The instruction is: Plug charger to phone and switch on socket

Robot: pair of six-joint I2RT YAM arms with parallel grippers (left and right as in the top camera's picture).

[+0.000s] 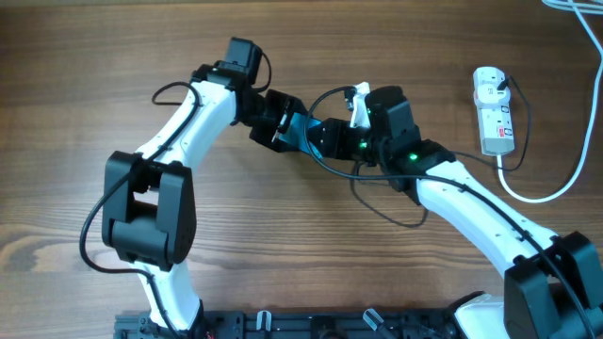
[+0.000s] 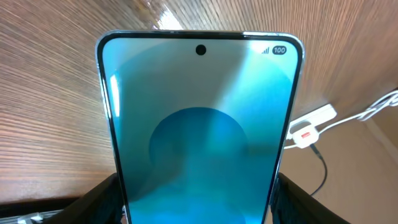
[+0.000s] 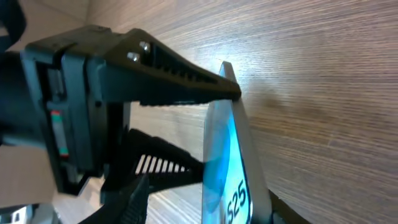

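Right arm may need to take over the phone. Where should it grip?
Likely the phone's free camera-hole end, across its long edges, approaching from that end: the left hand clamps the lower long edges, so only the upper half is clear.

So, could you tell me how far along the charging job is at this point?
Done: the phone is off the table, clamped in the left end effector. In hand: the right end effector is close beside the phone; whether the charger is plugged in is hidden. Left: both end effectors are far from the socket, so switching on looks not yet done.
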